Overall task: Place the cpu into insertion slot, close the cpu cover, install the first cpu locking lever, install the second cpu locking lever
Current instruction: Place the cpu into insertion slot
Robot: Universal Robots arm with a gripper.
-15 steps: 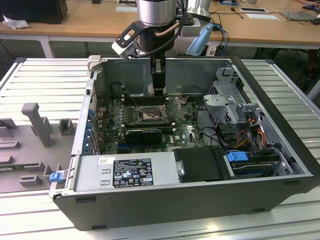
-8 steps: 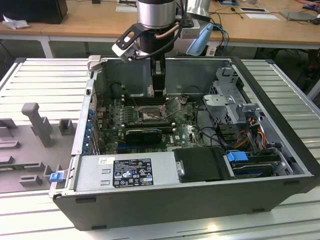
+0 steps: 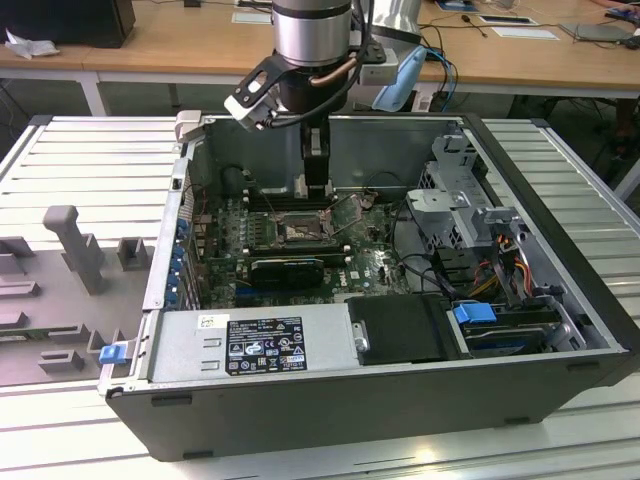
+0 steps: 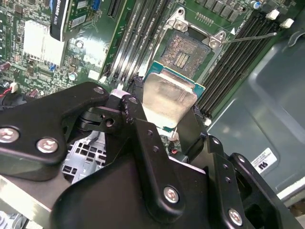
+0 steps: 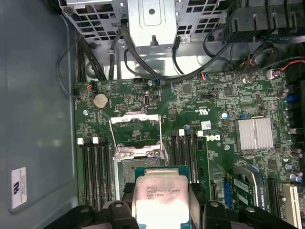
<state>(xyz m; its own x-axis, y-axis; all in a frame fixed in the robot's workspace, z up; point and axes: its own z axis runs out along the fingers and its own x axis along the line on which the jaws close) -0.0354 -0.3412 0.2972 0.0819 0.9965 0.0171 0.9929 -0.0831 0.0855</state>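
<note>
My gripper (image 4: 167, 110) is shut on the cpu (image 4: 167, 98), a pale silver square chip on a green backing, with a black finger against each of two opposite edges. In the first wrist view the cpu (image 5: 161, 191) hangs above the green board, partly covering the insertion slot (image 5: 124, 168). The insertion slot (image 4: 183, 53) lies bare just past the chip, its dark contact field showing. The cpu cover (image 5: 135, 130) is a thin grey metal frame and is swung open beside the slot. A thin locking lever (image 4: 250, 34) sticks out from the socket. In the exterior view the gripper (image 3: 315, 190) reaches down into the case over the insertion slot (image 3: 300, 232).
Long black memory slots (image 5: 95, 167) flank the socket on both sides. A silver heatsink (image 5: 255, 133), a drive cage (image 3: 450, 195) with cables, and the power supply (image 3: 255, 345) crowd the case. The grey case wall (image 5: 33, 119) stands close to the socket.
</note>
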